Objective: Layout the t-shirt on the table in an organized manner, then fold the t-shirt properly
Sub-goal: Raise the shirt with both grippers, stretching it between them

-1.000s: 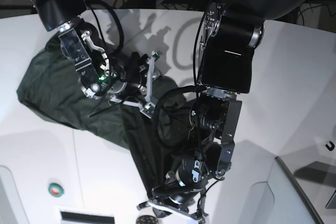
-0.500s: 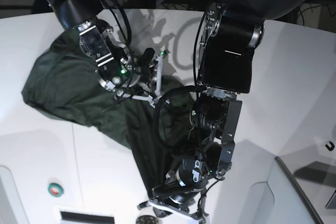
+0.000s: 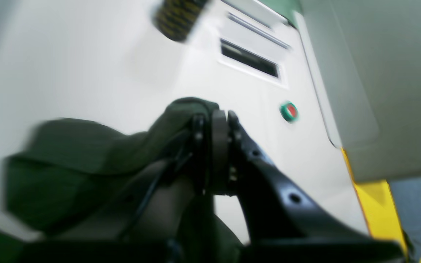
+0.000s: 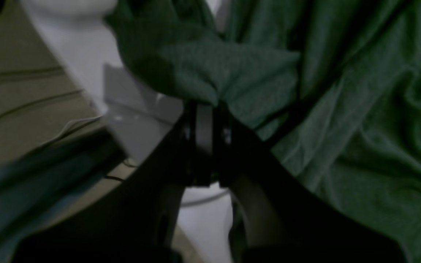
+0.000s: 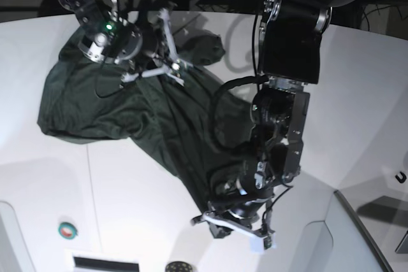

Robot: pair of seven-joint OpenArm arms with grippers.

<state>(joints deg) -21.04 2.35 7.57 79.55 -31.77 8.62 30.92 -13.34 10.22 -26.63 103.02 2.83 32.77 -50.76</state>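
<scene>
In the left wrist view and the base view, a red-green button [image 3: 288,111].

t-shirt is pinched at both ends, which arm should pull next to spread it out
Probably the right. Its pincer grips the t-shirt at the far edge beside most of the bunched cloth; the left pincer already holds its end at the table's near edge.

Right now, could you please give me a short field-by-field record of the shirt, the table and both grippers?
garment: dark green t-shirt, crumpled, not laid flat
surface: white table
left gripper: shut on a fold of the t-shirt near the table's front edge
right gripper: shut on a bunch of the t-shirt at the far side
cloth between grippers: stretched diagonally across the table
fold: not started
</scene>
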